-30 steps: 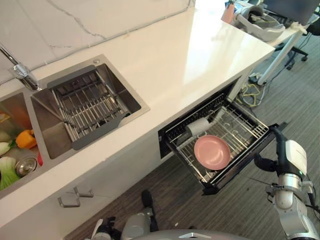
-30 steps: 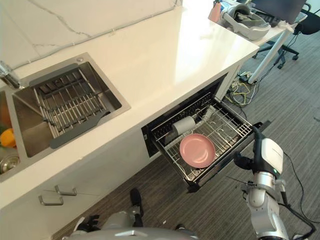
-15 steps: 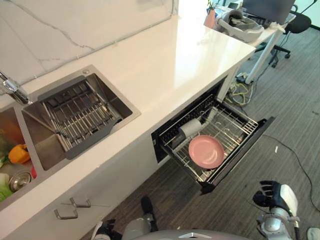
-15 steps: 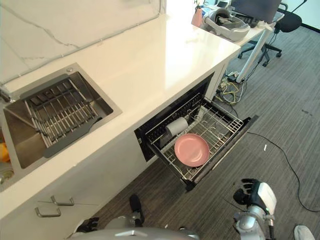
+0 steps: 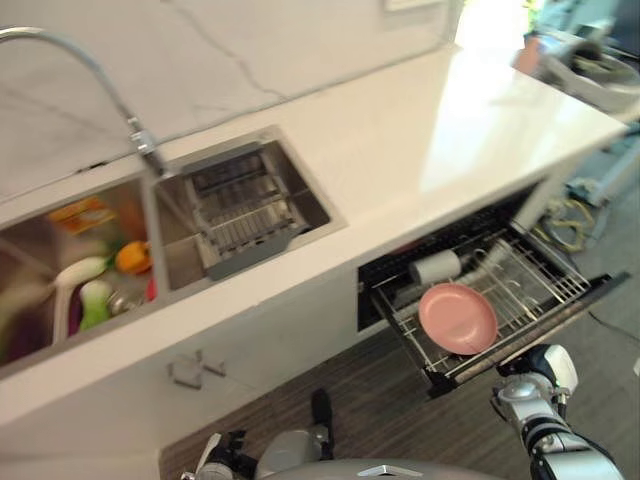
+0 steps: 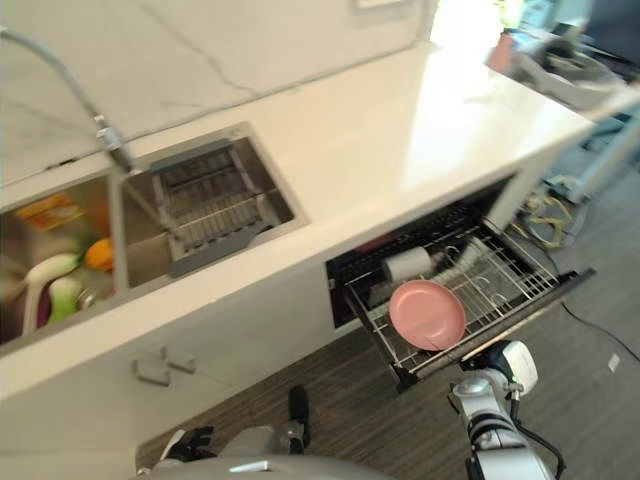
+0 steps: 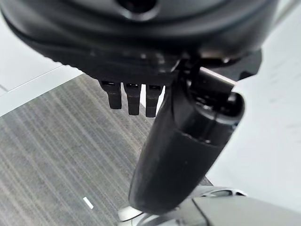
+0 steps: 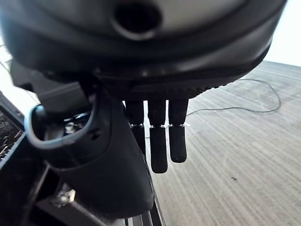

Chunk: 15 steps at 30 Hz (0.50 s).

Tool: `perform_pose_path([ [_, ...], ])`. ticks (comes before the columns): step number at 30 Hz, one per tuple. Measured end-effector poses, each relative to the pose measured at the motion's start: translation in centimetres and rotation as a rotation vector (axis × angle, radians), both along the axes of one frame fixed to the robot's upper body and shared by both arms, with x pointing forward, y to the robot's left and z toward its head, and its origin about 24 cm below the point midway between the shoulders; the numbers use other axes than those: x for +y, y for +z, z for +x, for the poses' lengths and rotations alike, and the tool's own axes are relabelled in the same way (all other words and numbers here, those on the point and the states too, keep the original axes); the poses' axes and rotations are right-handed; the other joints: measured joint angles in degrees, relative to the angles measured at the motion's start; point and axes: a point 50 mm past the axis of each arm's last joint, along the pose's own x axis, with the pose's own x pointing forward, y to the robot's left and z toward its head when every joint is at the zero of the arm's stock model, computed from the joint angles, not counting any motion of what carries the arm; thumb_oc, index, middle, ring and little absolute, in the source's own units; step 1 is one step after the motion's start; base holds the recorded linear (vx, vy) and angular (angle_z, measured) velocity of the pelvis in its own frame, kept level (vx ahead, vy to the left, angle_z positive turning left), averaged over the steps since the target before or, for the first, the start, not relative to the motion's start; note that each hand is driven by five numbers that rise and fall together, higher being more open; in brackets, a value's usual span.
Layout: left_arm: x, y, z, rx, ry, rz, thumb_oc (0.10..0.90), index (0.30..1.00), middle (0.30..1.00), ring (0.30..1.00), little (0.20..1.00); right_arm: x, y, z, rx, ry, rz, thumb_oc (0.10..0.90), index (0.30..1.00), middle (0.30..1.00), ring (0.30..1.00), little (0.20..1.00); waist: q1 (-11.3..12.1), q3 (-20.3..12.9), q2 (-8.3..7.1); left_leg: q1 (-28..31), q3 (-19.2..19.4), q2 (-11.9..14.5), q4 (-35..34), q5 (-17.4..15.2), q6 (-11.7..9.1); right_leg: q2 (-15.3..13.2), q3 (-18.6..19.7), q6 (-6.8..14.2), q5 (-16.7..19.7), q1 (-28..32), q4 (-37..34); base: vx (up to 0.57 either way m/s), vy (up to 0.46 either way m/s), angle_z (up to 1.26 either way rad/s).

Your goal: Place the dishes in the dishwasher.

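**Right hand hangs empty below the loaded dishwasher rack**

The right hand hangs with its fingers closed, holding nothing, low by the front edge of the pulled-out dishwasher rack. The left hand is slack and likewise empty over grey carpet. On the rack a pink plate lies flat, with a white cup on its side just behind it.

The placing step looks finished for these two pieces. The next move probably calls for pushing the rack shut with the right hand; in the sink, vegetables and an orange item sit in one basin and a drying rack in the other.

Compared with half a second earlier, the camera has swung left, bringing the tap and the full sink into sight; the plate and cup have kept their places in the rack.
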Motion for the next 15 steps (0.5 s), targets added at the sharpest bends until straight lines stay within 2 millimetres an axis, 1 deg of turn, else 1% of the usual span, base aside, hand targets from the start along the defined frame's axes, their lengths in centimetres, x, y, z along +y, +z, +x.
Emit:
perform_pose_path([
  [2, 0.2, -0.1, -0.9, 0.024, 0.017, 0.0, 0.8, 0.9, 0.9, 0.9, 0.9, -0.1, 0.3, 0.4, -0.06, -0.063, 0.065, 0.4, 0.3, 0.3, 0.3, 0.3, 1.65, -0.04, 0.14, -0.32, -0.4, -1.25, -0.34, -0.01, 0.08, 0.01, -1.21, 0.17, -0.94, 1.1, 0.01, 0.06, -0.066, 0.67],
  [3, 0.3, -0.2, -1.3, 0.036, 0.052, -0.004, 0.8, 0.9, 0.9, 0.9, 0.9, -0.6, 0.6, 0.8, -0.132, -0.197, 0.14, 0.4, 0.3, 0.3, 0.3, 0.3, 3.69, -0.29, 0.41, -0.27, -0.85, -1.97, -0.28, -0.06, 0.04, 0.05, -3.0, -0.16, -1.77, 2.0, -0.01, 0.03, -0.014, 0.74],
  [4, 0.5, -0.1, -0.9, 0.025, 0.075, -0.005, 0.8, 0.9, 0.9, 0.9, 0.9, -0.9, 0.8, 0.8, -0.171, -0.253, 0.164, 0.4, 0.3, 0.3, 0.3, 0.3, 3.99, -0.57, 0.3, -0.56, -1.79, -2.02, -0.29, -0.08, 0.09, -0.29, -4.02, -0.3, -1.88, 1.9, -0.05, 0.04, -0.012, 0.8],
  [6, 1.0, -0.2, -1.6, 0.046, 0.101, 0.002, 0.8, 0.9, 0.9, 0.9, 0.9, -0.8, 1.6, 1.9, -0.272, -0.274, 0.2, 0.4, 0.3, 0.3, 0.3, 0.3, 5.17, -0.47, 0.55, -1.41, -1.67, -2.38, -0.06, -0.09, 0.08, -0.31, -5.36, -0.06, -2.08, 1.86, 0.0, 0.03, -0.007, 0.53],
  [7, 1.2, -0.3, -2.4, 0.079, 0.132, -0.003, 0.8, 0.9, 0.9, 0.9, 0.9, -0.6, 2.0, 2.7, -0.343, -0.311, 0.249, 0.4, 0.3, 0.3, 0.3, 0.3, 5.91, -0.67, 0.64, -1.67, -1.91, -2.94, 0.0, -0.08, 0.14, -0.09, -5.9, 0.11, -2.03, 1.97, 0.03, 0.02, 0.0, 0.36],
  [8, 1.3, -0.3, -2.7, 0.091, 0.148, -0.005, 0.8, 0.9, 0.9, 0.9, 0.9, -0.3, 2.2, 3.2, -0.37, -0.306, 0.27, 0.4, 0.3, 0.3, 0.3, 0.3, 5.85, -0.73, 0.62, -1.69, -2.17, -3.18, 0.02, 0.27, 0.83, -0.22, -5.78, 0.2, -1.97, 2.12, 0.04, 0.03, 0.004, 0.39],
  [9, 1.3, -0.4, -2.9, 0.098, 0.147, -0.012, 0.8, 0.9, 0.9, 0.9, 0.9, -0.1, 2.4, 3.6, -0.399, -0.297, 0.28, 0.4, 0.3, 0.3, 0.3, 0.3, 6.13, -0.79, 0.72, -1.8, -2.7, -3.72, 0.02, 0.94, 2.17, -0.1, -5.56, 0.2, -1.98, 2.45, 0.04, 0.03, 0.007, 0.59],
  [10, 1.2, -0.4, -2.7, 0.099, 0.135, -0.032, 0.8, 0.9, 0.9, 0.9, 0.9, 0.1, 2.6, 3.9, -0.431, -0.292, 0.288, 0.4, 0.3, 0.3, 0.3, 0.3, 6.25, -0.78, 0.53, -1.71, -4.36, -4.52, 0.03, 1.12, 2.49, -0.42, -5.55, 0.17, -1.99, 3.14, 0.04, 0.02, 0.005, 0.59],
  [11, 1.1, -0.4, -2.6, 0.097, 0.13, -0.044, 0.8, 0.9, 0.9, 0.9, 0.9, 0.1, 2.8, 4.2, -0.452, -0.304, 0.292, 0.4, 0.3, 0.3, 0.3, 0.3, 6.63, -0.77, 0.25, -1.72, -4.82, -4.9, 0.04, 1.07, 2.58, -0.78, -5.1, -0.01, -2.1, 3.31, 0.03, 0.02, 0.008, 0.45],
  [12, 1.0, -0.4, -2.4, 0.092, 0.125, -0.054, 0.8, 0.9, 0.9, 0.9, 0.9, -0.1, 3.1, 4.4, -0.468, -0.319, 0.297, 0.527, 0.491, 0.491, 0.491, 0.491, 7.23, -0.62, -0.01, -1.77, -4.85, -5.1, 0.05, 1.04, 2.78, -0.97, -4.38, -0.01, -2.1, 3.33, 0.03, 0.01, 0.008, 0.16],
  [13, 1.0, -0.4, -2.3, 0.092, 0.124, -0.059, 0.8, 0.9, 0.9, 0.9, 0.9, -0.3, 3.3, 4.6, -0.472, -0.323, 0.297, 0.8, 0.9, 0.9, 0.9, 0.9, 7.35, -0.52, -0.18, -1.8, -5.01, -5.28, 0.05, 1.11, 2.98, -1.05, -4.2, -0.01, -2.09, 3.37, 0.03, 0.01, 0.012, 0.14],
  [15, 1.0, -0.4, -2.3, 0.092, 0.125, -0.059, 0.8, 0.9, 0.9, 0.9, 0.9, 0.0, 3.1, 4.6, -0.472, -0.317, 0.317, 0.8, 0.9, 0.9, 0.9, 0.9, 7.08, -0.3, -1.35, -1.66, -5.36, -5.73, 0.08, 1.0, 3.01, -1.4, -3.69, 0.03, -2.07, 3.59, 0.05, 0.0, 0.007, 0.09],
])
